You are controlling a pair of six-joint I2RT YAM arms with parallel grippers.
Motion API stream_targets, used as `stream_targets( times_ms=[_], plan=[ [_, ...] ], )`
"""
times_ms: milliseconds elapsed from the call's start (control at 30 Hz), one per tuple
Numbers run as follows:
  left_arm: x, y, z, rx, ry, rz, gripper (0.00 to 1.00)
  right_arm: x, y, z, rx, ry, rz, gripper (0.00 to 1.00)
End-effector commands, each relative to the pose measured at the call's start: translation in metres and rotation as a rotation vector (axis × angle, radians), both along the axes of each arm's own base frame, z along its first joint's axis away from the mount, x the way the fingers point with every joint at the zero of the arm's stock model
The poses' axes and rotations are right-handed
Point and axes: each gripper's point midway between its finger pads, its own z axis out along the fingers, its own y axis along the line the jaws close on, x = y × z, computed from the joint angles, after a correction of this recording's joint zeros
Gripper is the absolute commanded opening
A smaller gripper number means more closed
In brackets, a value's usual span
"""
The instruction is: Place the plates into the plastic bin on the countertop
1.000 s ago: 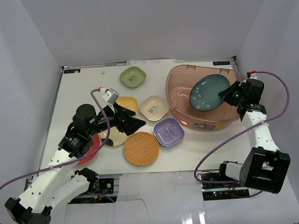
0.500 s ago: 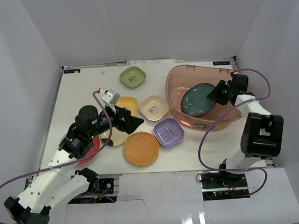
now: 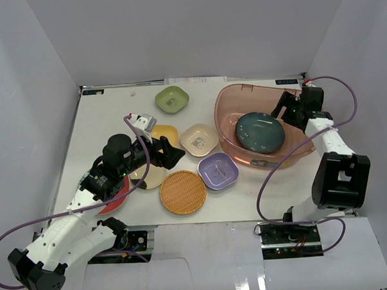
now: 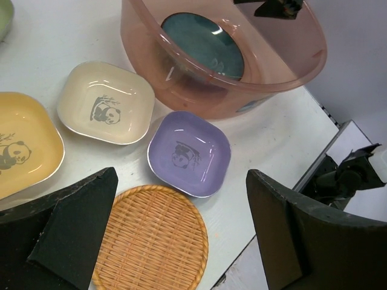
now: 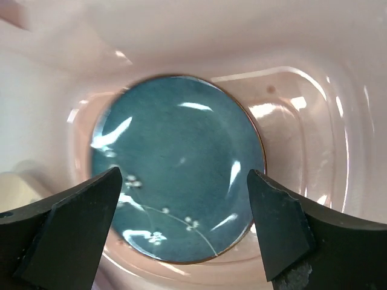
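Observation:
The teal plate (image 3: 260, 132) (image 5: 181, 121) lies flat on the floor of the plastic bin (image 3: 226, 127) (image 5: 302, 72). My right gripper (image 3: 287, 109) (image 5: 184, 175) hangs open above the plate's right side, inside the bin's far right rim, touching nothing. My left gripper (image 3: 171, 152) (image 4: 181, 175) is open and empty above the countertop (image 3: 109, 116), pointing toward the woven orange plate (image 3: 183, 192) (image 4: 154, 238) and the lavender dish (image 3: 218, 170) (image 4: 190, 151). Cream (image 3: 199, 139), yellow (image 3: 164, 135) and green (image 3: 172, 99) dishes sit nearby. A red plate (image 3: 112, 193) and a round cream plate (image 3: 150, 178) lie partly under my left arm.
White walls close in the countertop on three sides. The bin fills the far right corner. My right arm's cable (image 3: 272, 173) loops over the table's right front.
My right gripper opened and let go of the teal plate, which dropped from a tilt to lie flat in the bin. The right wrist drew back toward the bin's far right rim.

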Motion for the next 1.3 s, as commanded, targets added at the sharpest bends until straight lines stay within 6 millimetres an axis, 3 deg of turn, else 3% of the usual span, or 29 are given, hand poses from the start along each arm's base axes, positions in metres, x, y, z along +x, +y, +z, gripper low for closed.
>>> stream_targets(
  times_ms=[0, 33, 67, 100, 133, 200, 233, 300, 333, 400, 433, 467, 633, 667, 700, 733, 767, 800, 867, 900, 933, 1000, 1267],
  plan=[
    [0.008, 0.007, -0.006, 0.022, 0.006, 0.054, 0.98, 0.013, 0.007, 0.076, -0.089, -0.183, 0.021, 0.90],
    [0.010, 0.009, -0.005, 0.019, 0.003, 0.070, 0.98, 0.007, 0.016, 0.098, -0.087, -0.244, 0.037, 0.90],
    [0.013, 0.012, -0.003, 0.012, 0.001, 0.094, 0.98, 0.002, 0.047, 0.105, -0.070, -0.289, 0.105, 0.90],
    [0.018, 0.019, 0.000, 0.013, -0.010, 0.144, 0.98, -0.009, 0.070, 0.127, -0.031, -0.360, 0.144, 0.91],
    [0.019, 0.024, 0.009, -0.008, -0.025, 0.179, 0.98, -0.024, 0.116, 0.119, 0.007, -0.364, 0.246, 0.92],
    [0.026, 0.040, 0.030, -0.046, -0.067, 0.283, 0.98, -0.045, 0.164, 0.135, 0.118, -0.436, 0.314, 0.98],
    [0.026, 0.045, 0.041, -0.071, -0.088, 0.307, 0.98, -0.067, 0.211, 0.135, 0.187, -0.451, 0.413, 1.00],
    [0.022, 0.064, 0.070, -0.122, -0.161, 0.384, 0.98, -0.087, 0.249, 0.120, 0.288, -0.455, 0.408, 0.91],
    [0.021, 0.072, 0.086, -0.145, -0.202, 0.412, 0.98, -0.115, 0.291, 0.109, 0.326, -0.424, 0.497, 0.90],
    [0.019, 0.093, 0.106, -0.153, -0.268, 0.497, 0.98, -0.131, 0.330, 0.095, 0.368, -0.390, 0.509, 0.88],
    [0.017, 0.099, 0.118, -0.165, -0.295, 0.519, 0.98, -0.158, 0.360, 0.093, 0.394, -0.376, 0.574, 0.84],
    [0.014, 0.105, 0.124, -0.173, -0.313, 0.533, 0.98, -0.165, 0.373, 0.090, 0.401, -0.376, 0.564, 0.81],
    [0.001, 0.107, 0.149, -0.228, -0.331, 0.509, 0.98, -0.225, 0.470, 0.074, 0.562, -0.288, 0.676, 0.70],
    [-0.004, 0.108, 0.160, -0.250, -0.340, 0.497, 0.98, -0.232, 0.483, 0.070, 0.570, -0.271, 0.689, 0.69],
    [-0.006, 0.108, 0.159, -0.240, -0.328, 0.489, 0.98, -0.238, 0.498, 0.050, 0.559, -0.227, 0.711, 0.67],
    [-0.010, 0.105, 0.160, -0.245, -0.315, 0.469, 0.98, -0.250, 0.517, 0.063, 0.597, -0.230, 0.739, 0.66],
    [-0.014, 0.105, 0.167, -0.256, -0.315, 0.459, 0.98, -0.255, 0.528, 0.060, 0.602, -0.218, 0.744, 0.63],
    [-0.015, 0.103, 0.161, -0.243, -0.288, 0.447, 0.98, -0.258, 0.538, 0.037, 0.570, -0.181, 0.736, 0.63],
    [-0.023, 0.096, 0.158, -0.252, -0.259, 0.393, 0.98, -0.267, 0.559, 0.034, 0.628, -0.125, 0.741, 0.62],
    [-0.025, 0.093, 0.153, -0.246, -0.240, 0.378, 0.98, -0.273, 0.567, 0.011, 0.619, -0.072, 0.751, 0.62],
    [-0.028, 0.091, 0.152, -0.248, -0.234, 0.360, 0.98, -0.276, 0.574, 0.011, 0.638, -0.054, 0.754, 0.62],
    [-0.035, 0.087, 0.146, -0.245, -0.206, 0.321, 0.98, -0.280, 0.582, -0.015, 0.623, 0.006, 0.741, 0.62],
    [-0.048, 0.079, 0.136, -0.271, -0.174, 0.254, 0.98, -0.289, 0.607, -0.060, 0.576, 0.114, 0.736, 0.62]
  ],
)
